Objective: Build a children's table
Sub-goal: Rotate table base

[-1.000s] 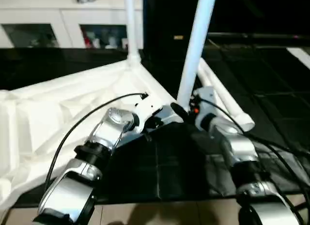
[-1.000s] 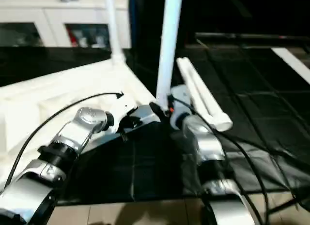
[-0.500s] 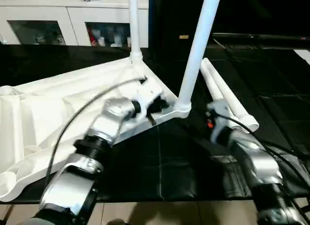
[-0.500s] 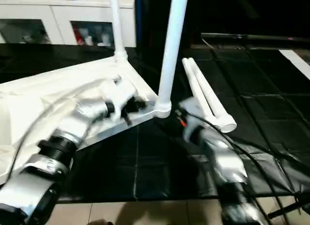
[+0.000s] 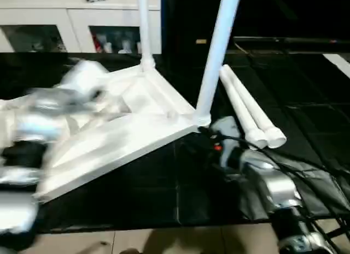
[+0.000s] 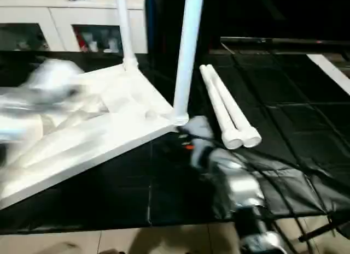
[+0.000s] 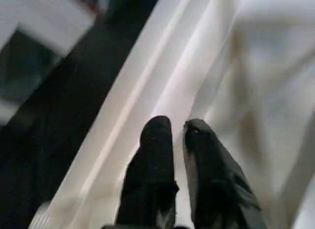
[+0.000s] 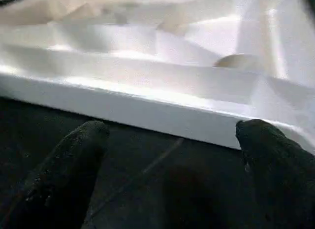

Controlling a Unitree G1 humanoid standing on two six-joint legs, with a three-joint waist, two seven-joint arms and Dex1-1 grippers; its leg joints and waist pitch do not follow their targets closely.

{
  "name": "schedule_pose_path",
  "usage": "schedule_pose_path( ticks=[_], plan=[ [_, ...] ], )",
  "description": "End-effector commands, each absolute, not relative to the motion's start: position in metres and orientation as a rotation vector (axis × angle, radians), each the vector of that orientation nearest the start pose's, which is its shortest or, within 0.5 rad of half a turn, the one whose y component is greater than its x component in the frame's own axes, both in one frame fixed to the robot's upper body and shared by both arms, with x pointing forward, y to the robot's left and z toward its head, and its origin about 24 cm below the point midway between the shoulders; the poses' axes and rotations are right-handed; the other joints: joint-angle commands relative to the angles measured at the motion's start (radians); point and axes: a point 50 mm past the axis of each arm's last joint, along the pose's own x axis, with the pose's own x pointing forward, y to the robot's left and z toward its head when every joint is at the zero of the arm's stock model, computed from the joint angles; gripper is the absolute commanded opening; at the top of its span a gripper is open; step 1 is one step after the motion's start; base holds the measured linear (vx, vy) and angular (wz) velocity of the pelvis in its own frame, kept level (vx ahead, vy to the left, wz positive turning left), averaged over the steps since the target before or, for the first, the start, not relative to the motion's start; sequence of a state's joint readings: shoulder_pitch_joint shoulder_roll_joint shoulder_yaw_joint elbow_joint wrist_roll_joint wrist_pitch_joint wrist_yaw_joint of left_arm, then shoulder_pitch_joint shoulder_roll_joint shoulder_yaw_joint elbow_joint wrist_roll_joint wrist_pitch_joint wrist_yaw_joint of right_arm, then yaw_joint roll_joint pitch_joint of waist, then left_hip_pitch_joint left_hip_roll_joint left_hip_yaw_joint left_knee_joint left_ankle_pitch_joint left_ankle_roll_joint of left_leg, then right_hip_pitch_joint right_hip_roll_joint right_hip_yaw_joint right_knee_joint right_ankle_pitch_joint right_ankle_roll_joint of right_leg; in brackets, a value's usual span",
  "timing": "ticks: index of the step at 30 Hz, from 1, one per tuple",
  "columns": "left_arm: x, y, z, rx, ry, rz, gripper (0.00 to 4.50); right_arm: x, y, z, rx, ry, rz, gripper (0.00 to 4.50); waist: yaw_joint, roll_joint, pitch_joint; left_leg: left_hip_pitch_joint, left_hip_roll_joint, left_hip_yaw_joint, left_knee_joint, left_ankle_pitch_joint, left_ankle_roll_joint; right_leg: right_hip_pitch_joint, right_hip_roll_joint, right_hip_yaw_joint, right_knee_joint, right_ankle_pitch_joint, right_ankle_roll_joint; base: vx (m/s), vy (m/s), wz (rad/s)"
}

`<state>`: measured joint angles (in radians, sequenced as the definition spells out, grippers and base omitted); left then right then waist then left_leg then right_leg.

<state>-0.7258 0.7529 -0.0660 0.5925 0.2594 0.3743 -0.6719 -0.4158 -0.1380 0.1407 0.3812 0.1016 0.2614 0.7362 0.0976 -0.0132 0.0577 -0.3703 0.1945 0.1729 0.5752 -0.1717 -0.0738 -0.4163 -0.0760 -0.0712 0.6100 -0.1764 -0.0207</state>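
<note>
The children's table point(image 5: 136, 128) lies upside down on a black mat, ribbed underside up. One white leg point(image 5: 145, 30) stands at its far corner. Another leg point(image 5: 216, 52) stands at the near right corner. Two loose legs point(image 5: 249, 109) lie side by side on the mat to the right. My right gripper point(image 8: 172, 133) is open, with its fingers point(image 8: 81, 150) spread wide and low in front of the table's frame edge point(image 8: 147, 111). Nothing is between them. My left gripper point(image 7: 177, 128) hovers over the frame point(image 7: 162, 76), shut and empty. The left arm point(image 5: 44, 123) is a blur over the table's left part.
A white glass-door cabinet point(image 5: 71, 30) stands along the back wall. The black mat point(image 5: 306, 101) covers the floor to the right, with wrinkled folds near my right forearm point(image 5: 268, 183). A pale floor strip point(image 5: 164, 240) runs along the near edge.
My left arm has swung away from the near right corner to the left, over the underside. My right gripper has opened wider, drawn back from the upright leg, and now sits low by that corner.
</note>
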Motion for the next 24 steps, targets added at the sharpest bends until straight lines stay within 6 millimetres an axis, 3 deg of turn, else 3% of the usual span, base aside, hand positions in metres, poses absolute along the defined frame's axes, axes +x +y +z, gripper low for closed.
schedule_pose_path(
  ticks=[1, 5, 8, 15, 19, 20, 21, 24],
  plan=[
    [0.342, 0.313, 0.144, 0.792, 0.583, -0.206, 0.21, 0.308, -0.09, 0.039, -0.073, 0.31, 0.921, 4.5, -0.002, 0.012, -0.069, 0.016, 0.034, -0.009, -0.065, -0.18, -0.002, 0.054, -0.065, 0.049, -0.056, -0.143, -0.2, 0.0, 0.0, 0.0],
    [0.336, 0.321, 0.136, 0.806, 0.631, -0.189, 0.09, 0.308, -0.086, 0.037, -0.093, 0.325, 0.943, 4.5, 0.006, 0.011, -0.064, 0.023, 0.036, -0.011, -0.071, -0.251, -0.03, 0.049, -0.067, 0.051, -0.065, -0.2, -0.185, 0.0, 0.0, 0.0],
    [0.331, 0.32, 0.114, 0.771, 0.679, -0.225, 0.09, 0.313, -0.082, 0.032, -0.128, 0.373, 0.928, 4.5, 0.006, 0.011, -0.063, 0.023, 0.036, -0.013, -0.074, -0.275, -0.043, 0.048, -0.071, 0.052, -0.067, -0.223, -0.184, 0.0, 0.0, 0.0],
    [0.317, 0.323, 0.088, 0.774, 0.82, -0.307, 0.09, 0.327, -0.08, 0.025, -0.16, 0.416, 0.837, 4.5, 0.002, 0.011, -0.07, 0.019, 0.032, -0.012, -0.067, -0.224, -0.045, 0.055, -0.068, 0.053, -0.055, -0.119, -0.206, 0.0, 0.0, 0.0],
    [0.306, 0.31, 0.083, 0.72, 0.876, -0.478, 0.09, 0.333, -0.076, 0.026, -0.145, 0.405, 0.802, 4.5, -0.004, 0.011, -0.069, 0.019, 0.037, -0.014, -0.07, -0.227, -0.047, 0.057, -0.075, 0.053, -0.052, -0.121, -0.225, 0.0, 0.0, 0.0],
    [0.301, 0.294, 0.082, 0.661, 0.858, -0.618, 0.09, 0.336, -0.074, 0.026, -0.142, 0.41, 0.79, 4.5, -0.008, 0.012, -0.067, 0.021, 0.036, -0.013, -0.069, -0.241, -0.049, 0.056, -0.074, 0.055, -0.055, -0.139, -0.226, 0.0, 0.0, 0.0],
    [0.301, 0.293, 0.082, 0.654, 0.856, -0.633, 0.09, 0.336, -0.074, 0.026, -0.142, 0.41, 0.789, 4.5, -0.009, 0.006, -0.066, 0.02, 0.036, -0.011, -0.069, -0.236, -0.045, 0.056, -0.074, 0.055, -0.056, -0.147, -0.232, 0.0, 0.0, 0.0],
    [0.293, 0.274, 0.083, 0.59, 0.826, -0.815, 0.09, 0.338, -0.071, 0.025, -0.145, 0.416, 0.779, 4.5, -0.009, 0.011, -0.064, 0.022, 0.037, -0.011, -0.071, -0.264, -0.05, 0.053, -0.074, 0.056, -0.057, -0.178, -0.231, 0.0, 0.0, 0.0]
  ],
)
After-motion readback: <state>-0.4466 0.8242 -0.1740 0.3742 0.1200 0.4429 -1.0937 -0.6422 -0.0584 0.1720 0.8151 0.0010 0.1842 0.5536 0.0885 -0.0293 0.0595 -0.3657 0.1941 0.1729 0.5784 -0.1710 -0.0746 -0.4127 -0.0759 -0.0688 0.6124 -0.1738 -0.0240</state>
